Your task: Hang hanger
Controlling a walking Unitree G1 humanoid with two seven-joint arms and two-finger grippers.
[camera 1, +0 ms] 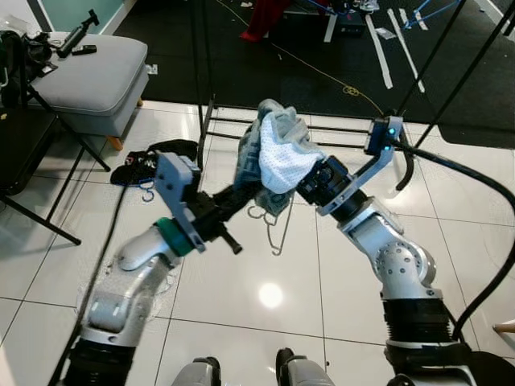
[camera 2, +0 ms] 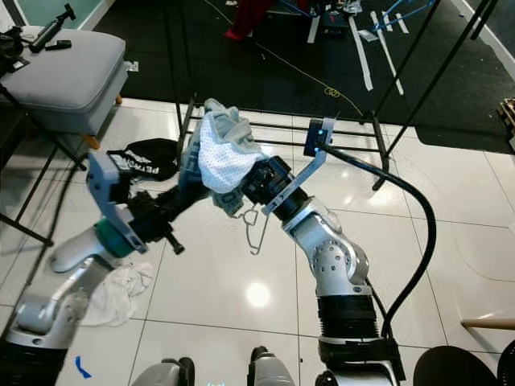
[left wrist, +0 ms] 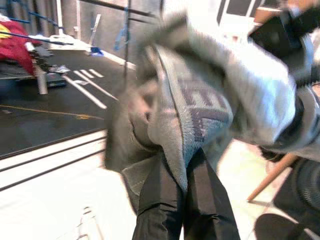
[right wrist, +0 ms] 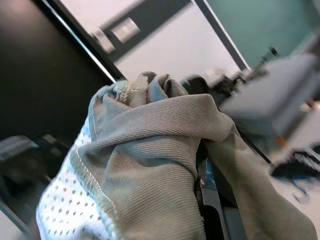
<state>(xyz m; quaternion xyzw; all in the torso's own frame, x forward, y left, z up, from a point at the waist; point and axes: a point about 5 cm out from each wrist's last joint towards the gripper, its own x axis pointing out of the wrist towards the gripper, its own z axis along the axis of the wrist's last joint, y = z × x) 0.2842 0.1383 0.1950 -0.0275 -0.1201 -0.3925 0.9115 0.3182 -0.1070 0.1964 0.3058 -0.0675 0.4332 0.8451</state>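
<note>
both grippers up mid-air over the white floor [camera 1: 265, 265] | left gripper [camera 1: 251, 186] jaws clamped on grey garment [camera 1: 278, 149] | right gripper [camera 1: 299, 183] buried in cloth, jaws can't tell | wire hanger [camera 1: 278, 229] lying on the floor under the bundle

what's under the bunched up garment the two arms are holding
A thin wire hanger lies beneath the grey and white garment, on the white tiled floor. The cloth covers both end effectors' fingertips and the hanger's top, but the hanger is not held.

Glossy white floor tiles [camera 1: 265, 297] fill the lower frame, a black mat [camera 1: 265, 48] the top. A grey cushioned stool [camera 1: 92, 72] stands upper left.
</note>
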